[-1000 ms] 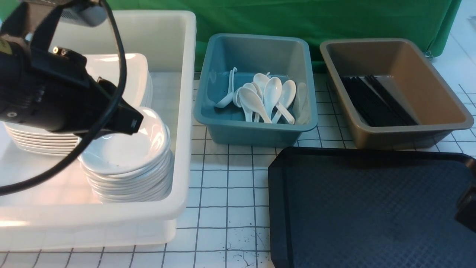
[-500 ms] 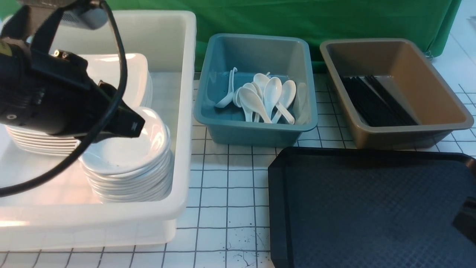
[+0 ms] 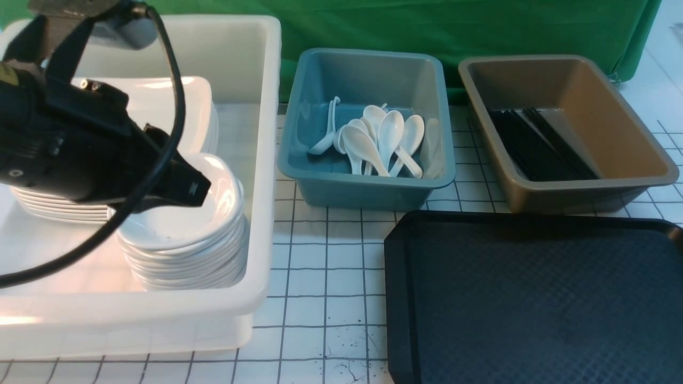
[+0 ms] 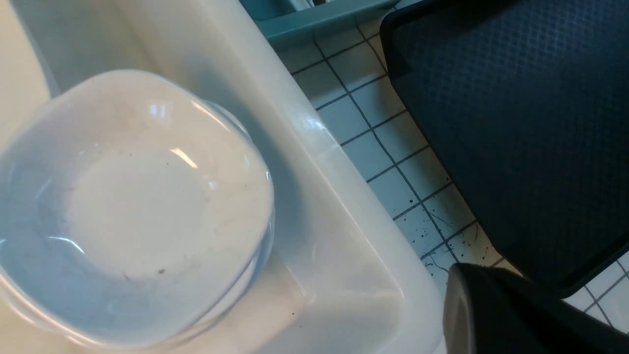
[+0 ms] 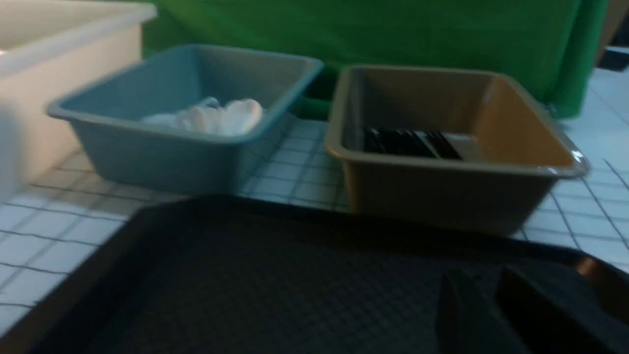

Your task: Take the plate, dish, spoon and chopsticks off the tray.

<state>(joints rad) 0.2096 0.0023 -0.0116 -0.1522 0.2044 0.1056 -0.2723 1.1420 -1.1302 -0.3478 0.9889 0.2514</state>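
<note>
Inspector: Green cloth (image 3: 427,26) backs a white gridded tabletop (image 3: 320,277). On it stand a white tub (image 3: 256,160), a teal tub (image 3: 368,192) and a brown tub (image 3: 565,197), with the tray (image 3: 533,304) lying nearest the robot on the right, its textured surface bare.

Clerk: Where are the task items?

Inspector: The plate (image 3: 192,106) tops a stack of like plates at the back of the white tub. A stack of small dishes (image 3: 187,234) stands in front of it in the same tub. The spoon (image 3: 392,133) lies among other white spoons in the teal tub. The chopsticks (image 3: 539,144) lie in a black bundle on the floor of the brown tub.

Clerk: And the grippers?

Inspector: The left gripper (image 3: 187,186) hovers over the dish stack with its fingers pressed together and nothing between them. The wrist view shows the top dish (image 4: 132,211) empty.

Clerk: The right one?

Inspector: The right gripper (image 5: 491,305) is seen only in its own wrist view, low over the tray, blurred. A narrow gap shows between its fingers (image 5: 457,314), and I see nothing held in it.
</note>
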